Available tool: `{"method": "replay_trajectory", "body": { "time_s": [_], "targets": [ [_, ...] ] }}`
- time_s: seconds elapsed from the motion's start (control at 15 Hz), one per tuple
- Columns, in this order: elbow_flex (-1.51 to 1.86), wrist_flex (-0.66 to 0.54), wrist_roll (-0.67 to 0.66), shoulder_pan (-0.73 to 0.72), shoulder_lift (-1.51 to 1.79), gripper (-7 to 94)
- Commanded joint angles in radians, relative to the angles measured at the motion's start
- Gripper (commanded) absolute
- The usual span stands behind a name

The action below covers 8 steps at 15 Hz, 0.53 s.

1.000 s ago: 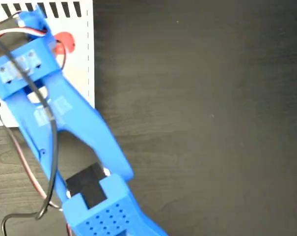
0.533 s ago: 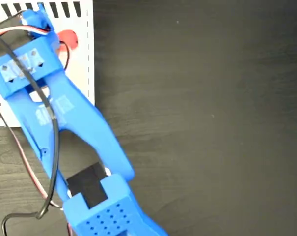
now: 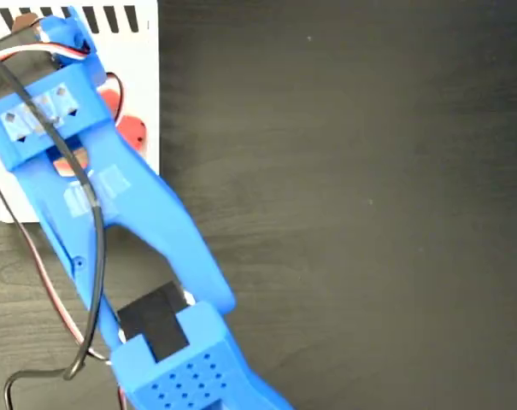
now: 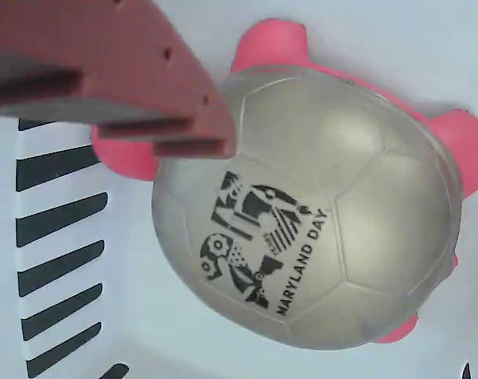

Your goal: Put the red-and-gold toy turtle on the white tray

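Where visible, turtle (image 4: 318,213) shell print reads "MARYLAND DAY"; on tray (image 4: 397,31).

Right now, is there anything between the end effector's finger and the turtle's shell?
In the wrist view nothing shows between them: the finger overlaps the edge of the red-and-gold toy turtle, which lies on the white tray. Whether they touch is unclear.

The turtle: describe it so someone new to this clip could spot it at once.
Start at the white tray with black stripes in the fixed view's top-left corner, under the blue arm. The turtle lies on it, mostly hidden there. It is the only toy: domed shell with a printed emblem and stubby red feet.
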Motion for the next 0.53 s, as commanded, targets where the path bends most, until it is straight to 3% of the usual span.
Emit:
{"method": "replay_trajectory", "body": {
  "time_s": [0.0,0.07,0.2,0.47],
  "targets": [
    [-0.032,0.006,0.011,-0.002,0.066,62],
    [-0.037,0.003,0.017,0.0,0.074,51],
    [-0.094,-0.011,0.055,0.015,0.1,0],
    [-0.028,-0.25,0.021,0.051,0.31,0]
  ]
}}
